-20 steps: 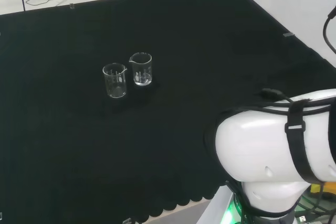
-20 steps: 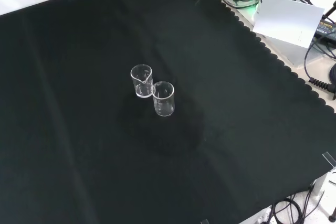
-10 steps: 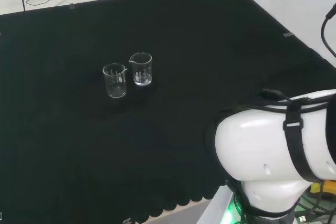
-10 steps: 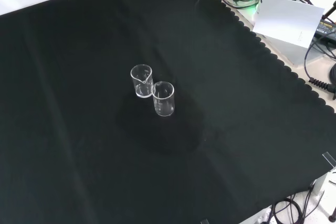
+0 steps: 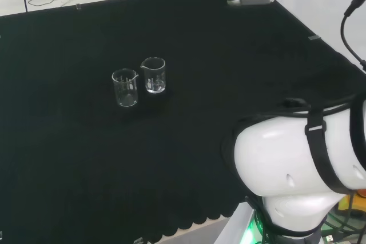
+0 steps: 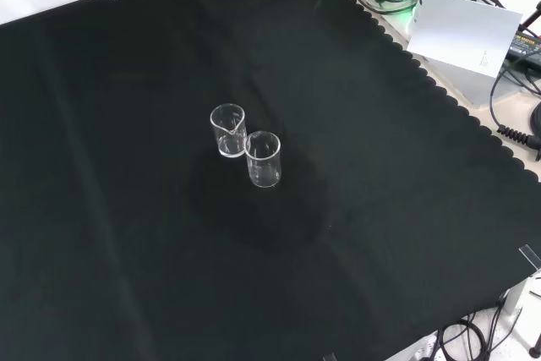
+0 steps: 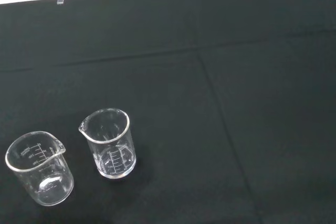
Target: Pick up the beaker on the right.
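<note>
Out on the black cloth [image 6: 397, 209], well in from every edge, two small clear glass beakers [image 5: 153, 75] [image 5: 125, 87] stand upright, a small gap apart — the hand's finger state I cannot tell.

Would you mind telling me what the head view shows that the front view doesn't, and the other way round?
The head view takes in the arm's big white link at its right, with a black strap across it. The front view takes in a white panel off the cloth at its upper right. Both share the black cloth and two clear beakers standing upright: side by side in the head view, diagonal and very close together in the front view.
</note>
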You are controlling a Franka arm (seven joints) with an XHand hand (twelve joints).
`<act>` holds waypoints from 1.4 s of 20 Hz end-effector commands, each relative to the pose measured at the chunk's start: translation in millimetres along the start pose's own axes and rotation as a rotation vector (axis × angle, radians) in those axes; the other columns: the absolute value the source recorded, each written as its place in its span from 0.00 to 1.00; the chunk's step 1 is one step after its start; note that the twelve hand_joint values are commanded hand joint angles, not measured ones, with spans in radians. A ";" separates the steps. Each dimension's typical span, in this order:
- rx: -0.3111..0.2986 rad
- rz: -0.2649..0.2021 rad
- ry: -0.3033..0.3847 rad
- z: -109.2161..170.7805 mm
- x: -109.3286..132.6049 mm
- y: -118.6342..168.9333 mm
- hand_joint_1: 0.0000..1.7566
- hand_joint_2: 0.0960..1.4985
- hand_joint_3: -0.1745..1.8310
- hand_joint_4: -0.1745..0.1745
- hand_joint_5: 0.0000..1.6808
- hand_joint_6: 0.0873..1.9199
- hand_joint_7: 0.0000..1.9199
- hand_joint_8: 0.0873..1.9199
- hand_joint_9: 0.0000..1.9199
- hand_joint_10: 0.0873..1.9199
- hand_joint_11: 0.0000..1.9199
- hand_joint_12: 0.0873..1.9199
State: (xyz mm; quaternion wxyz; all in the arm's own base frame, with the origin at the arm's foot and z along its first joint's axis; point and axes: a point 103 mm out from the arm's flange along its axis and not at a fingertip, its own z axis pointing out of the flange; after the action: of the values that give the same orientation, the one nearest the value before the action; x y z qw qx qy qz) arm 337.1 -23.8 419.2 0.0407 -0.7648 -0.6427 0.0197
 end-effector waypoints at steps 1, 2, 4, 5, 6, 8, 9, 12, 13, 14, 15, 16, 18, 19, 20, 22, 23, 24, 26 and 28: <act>0.018 -0.047 0.017 40.3 12.0 38.4 0.18 0.76 0.22 0.48 0.20 0.00 0.03 0.23 0.10 0.31 0.00 0.64; 0.019 -0.059 0.023 47.5 12.8 46.7 0.19 0.75 0.22 0.48 0.20 0.00 0.03 0.23 0.10 0.31 0.00 0.64; 0.021 -0.080 0.040 62.8 13.8 61.9 0.21 0.74 0.22 0.48 0.19 0.00 0.04 0.23 0.11 0.32 0.00 0.65; 0.024 -0.085 0.045 71.1 14.1 68.7 0.22 0.73 0.22 0.48 0.19 0.00 0.04 0.23 0.12 0.32 0.00 0.66; 0.026 -0.087 0.052 80.1 12.7 75.8 0.22 0.72 0.22 0.48 0.19 0.00 0.04 0.24 0.12 0.32 0.00 0.67; 0.035 -0.095 0.062 97.4 10.1 89.0 0.24 0.71 0.22 0.47 0.18 0.00 0.05 0.24 0.13 0.32 0.00 0.68; 0.040 -0.098 0.064 105.0 8.4 94.9 0.25 0.70 0.22 0.47 0.18 0.00 0.05 0.24 0.14 0.32 0.00 0.69; 0.062 -0.117 0.075 123.7 4.6 110.6 0.26 0.68 0.22 0.47 0.18 0.00 0.05 0.25 0.15 0.32 0.00 0.70; 0.067 -0.123 0.082 129.2 4.3 114.8 0.27 0.67 0.22 0.47 0.18 0.00 0.05 0.25 0.15 0.32 0.00 0.70; 0.075 -0.131 0.092 134.8 4.8 118.8 0.28 0.66 0.21 0.47 0.18 0.00 0.05 0.25 0.15 0.33 0.00 0.70; 0.079 -0.139 0.101 140.5 5.6 122.1 0.29 0.64 0.21 0.47 0.18 0.00 0.05 0.25 0.15 0.33 0.00 0.71; 0.085 -0.149 0.106 146.0 7.0 125.0 0.30 0.63 0.21 0.47 0.18 0.00 0.05 0.25 0.15 0.33 0.00 0.71; 0.094 -0.166 0.113 156.2 9.8 129.6 0.33 0.61 0.21 0.47 0.18 0.00 0.05 0.25 0.15 0.33 0.00 0.71; 0.098 -0.174 0.117 161.4 11.9 131.6 0.34 0.60 0.21 0.47 0.18 0.00 0.05 0.25 0.15 0.33 0.00 0.71; 0.102 -0.182 0.121 166.6 14.1 133.7 0.35 0.60 0.21 0.48 0.18 0.00 0.05 0.25 0.15 0.33 0.00 0.71; 0.112 -0.201 0.133 176.8 19.0 137.5 0.37 0.58 0.21 0.48 0.18 0.00 0.05 0.25 0.16 0.33 0.00 0.72; 0.116 -0.211 0.137 181.6 21.8 139.3 0.38 0.57 0.21 0.48 0.18 0.00 0.05 0.26 0.16 0.33 0.00 0.72; 0.120 -0.221 0.142 186.4 24.3 141.1 0.38 0.56 0.22 0.48 0.18 0.00 0.05 0.26 0.16 0.32 0.00 0.72; 0.126 -0.234 0.165 195.4 27.9 144.2 0.40 0.53 0.25 0.48 0.18 0.00 0.05 0.26 0.15 0.32 0.00 0.72; 0.144 -0.254 0.185 204.4 30.7 147.3 0.41 0.48 0.29 0.47 0.18 0.00 0.05 0.26 0.14 0.32 0.00 0.72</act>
State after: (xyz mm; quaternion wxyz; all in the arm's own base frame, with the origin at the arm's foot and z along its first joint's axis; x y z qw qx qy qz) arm 446.2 -24.6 229.0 0.1350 -0.6958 -0.7050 0.0248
